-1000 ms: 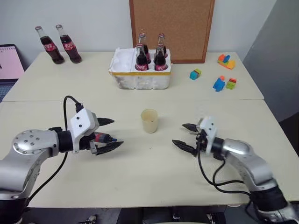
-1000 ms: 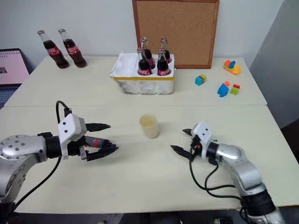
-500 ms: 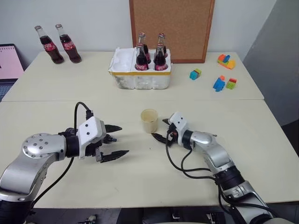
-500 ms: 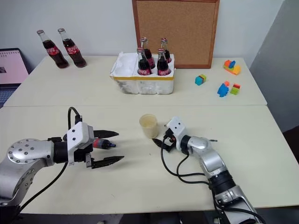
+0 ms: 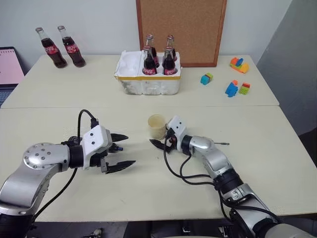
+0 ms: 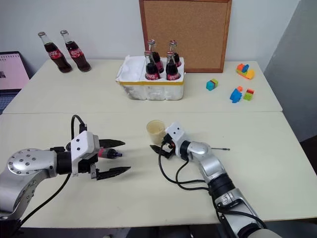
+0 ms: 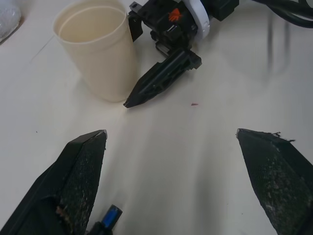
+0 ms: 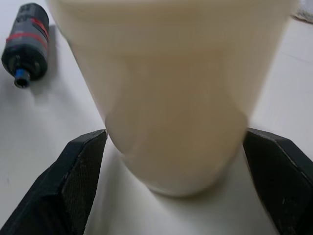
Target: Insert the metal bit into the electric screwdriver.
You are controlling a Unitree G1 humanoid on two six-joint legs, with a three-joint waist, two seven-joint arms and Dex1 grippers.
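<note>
Right claw stands wide around the paper cup; metal bit lies behind it; left claw wide beside electric screwdriver; retarget toward the bit.

The right gripper has moved a long way across the table, from the right side of the picture toward the middle. Now it sits right beside the paper cup, with one black finger on each side of the cup's bottom. The left gripper has slid a little toward the middle too, from the lower left of the picture.
</note>
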